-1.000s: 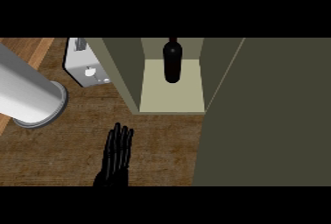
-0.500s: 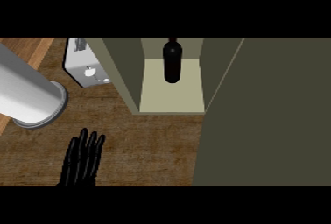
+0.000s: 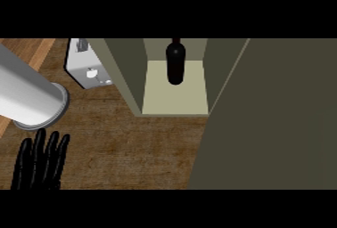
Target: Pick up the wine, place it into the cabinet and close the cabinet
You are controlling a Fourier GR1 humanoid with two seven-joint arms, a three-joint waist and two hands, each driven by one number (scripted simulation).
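A black robot hand point(image 3: 41, 161), the robot's left, sits at the lower left corner of the head view with its fingers straight and close together, holding nothing; over the past second it has slid leftward and back across the wooden surface point(image 3: 138, 151), away from the cabinet point(image 3: 128, 71). The right robot hand shows nowhere in the view. Up and to the right of the robot hand, well apart from it, the wine point(image 3: 175, 62) is already inside the cabinet, a dark bottle on the pale shelf floor point(image 3: 176, 95), unchanged in place while the robot hand withdrew. It stands upright, with the narrow neck up and the rounded base down on the shelf floor. The retreat suggests the placing step is finished and only the closing is left. The broad dark door panel point(image 3: 276, 124) fills the space far to the robot hand's right, seemingly swung open, and would have to be brought round across the opening. A large grey cylinder point(image 3: 26, 95) lies just above the robot hand, and a white appliance point(image 3: 85, 69) stands beyond it beside the cabinet wall.
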